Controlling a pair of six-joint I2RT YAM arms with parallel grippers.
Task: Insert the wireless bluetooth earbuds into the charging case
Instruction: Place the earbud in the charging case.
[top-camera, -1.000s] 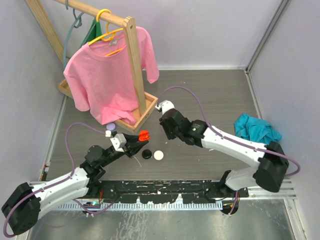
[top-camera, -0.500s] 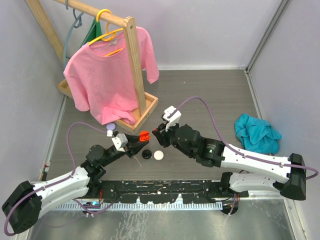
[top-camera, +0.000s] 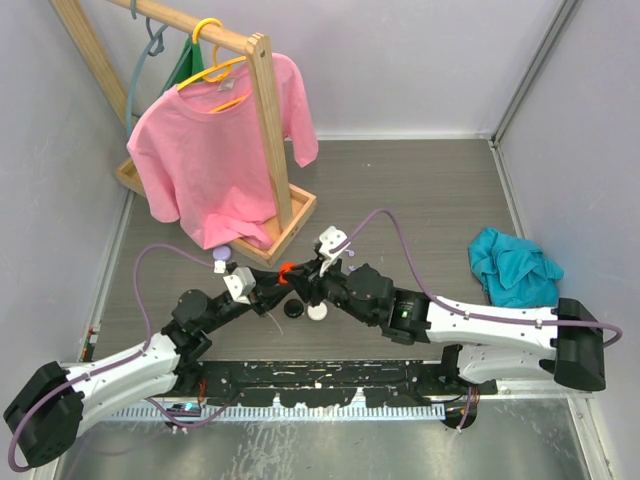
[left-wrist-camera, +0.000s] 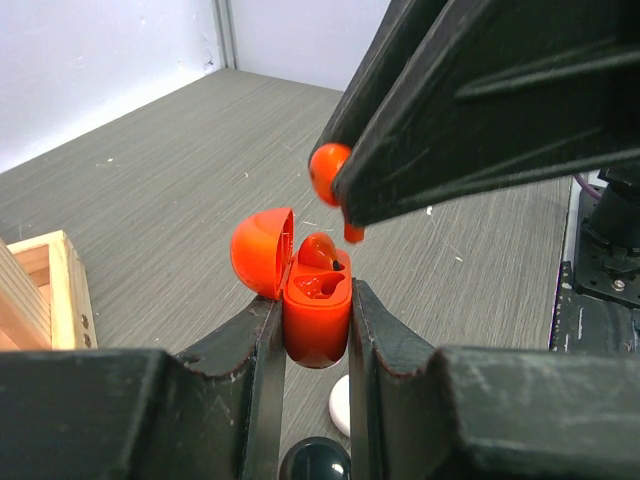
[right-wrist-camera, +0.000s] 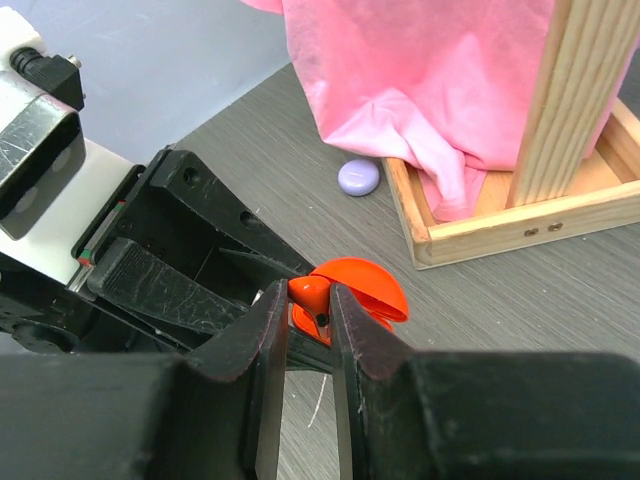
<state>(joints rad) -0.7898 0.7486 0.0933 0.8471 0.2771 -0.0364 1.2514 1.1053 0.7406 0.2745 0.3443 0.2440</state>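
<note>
Left end effector (left-wrist-camera: 317, 302) is clamped on the small orange-red plastic charging case (left-wrist-camera: 305, 290) and holds it upright, hinged lid flipped open, so the sockets face up for loading. Right end effector (right-wrist-camera: 310, 308) is pinched nearly closed on a tiny orange-red plastic earbud (left-wrist-camera: 328, 172). The bud hangs just above the case mouth, not yet seated, lined up for a straight drop.

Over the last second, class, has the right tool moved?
Yes. The right tool swung left, toward the wooden rack base's near corner, reaching the orange case.
</note>
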